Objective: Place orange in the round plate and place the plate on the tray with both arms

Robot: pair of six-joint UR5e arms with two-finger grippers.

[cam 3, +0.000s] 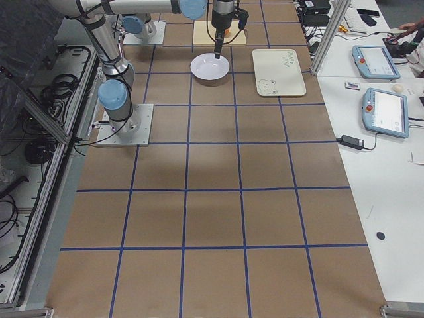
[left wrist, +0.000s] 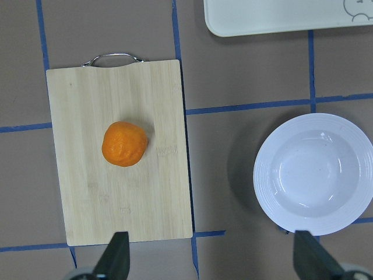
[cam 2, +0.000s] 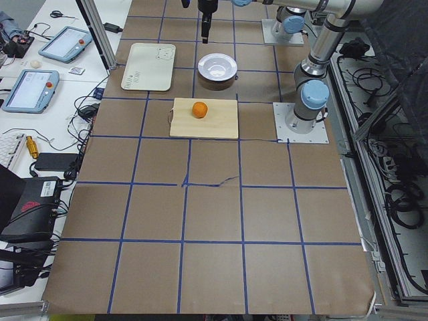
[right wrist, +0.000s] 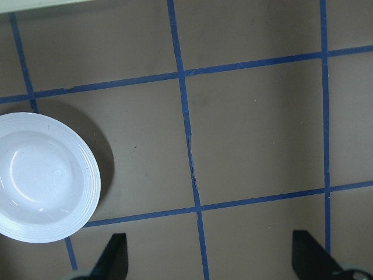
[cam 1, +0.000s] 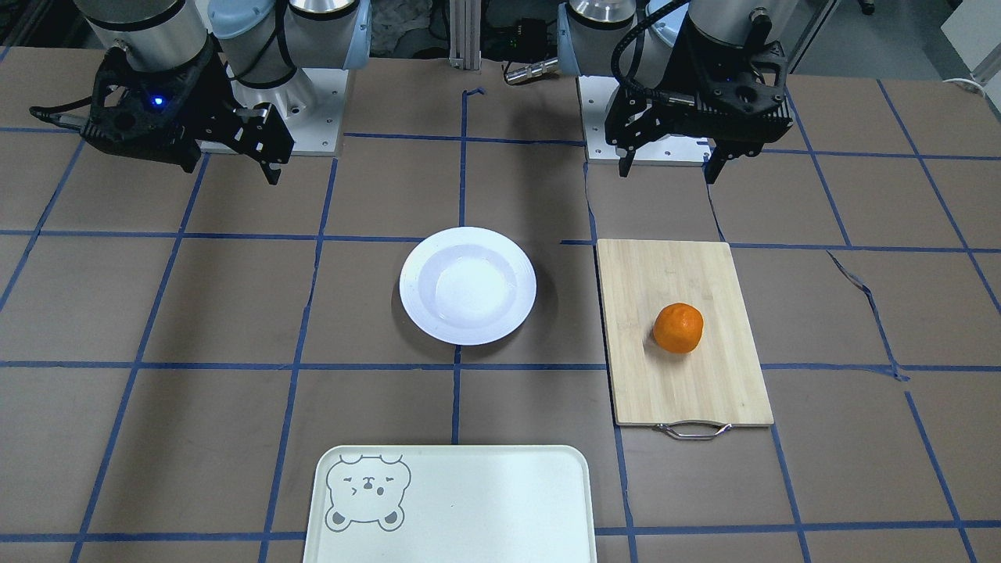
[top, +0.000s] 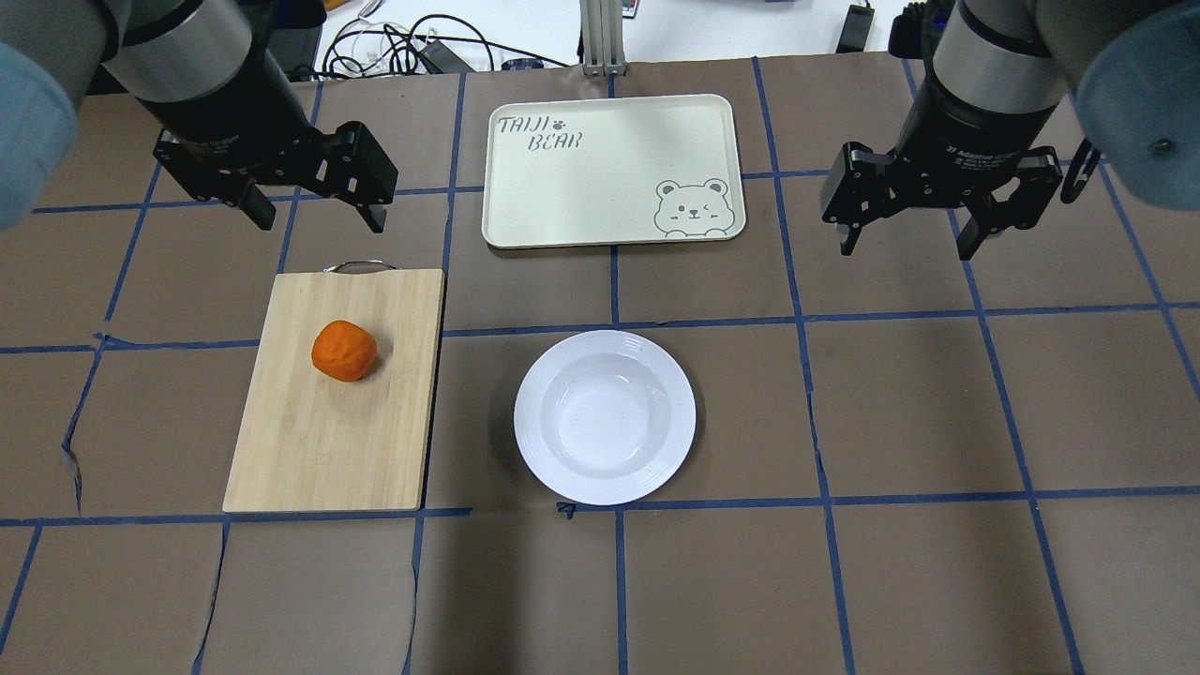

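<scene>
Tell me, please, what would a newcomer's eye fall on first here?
The bright orange sits on the bamboo cutting board on the robot's left side. Beside it, at the centre, lies the empty white round plate, with the bear-marked tray farther out. The left gripper and right gripper hang open above the table.

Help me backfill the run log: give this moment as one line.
orange on cutting board | round plate empty | tray empty | left hand open, empty | right hand open, empty

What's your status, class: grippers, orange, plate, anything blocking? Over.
Left gripper and right gripper open, empty. Orange on cutting board, apart from empty round plate. Tray bare. Nothing in the way.
</scene>
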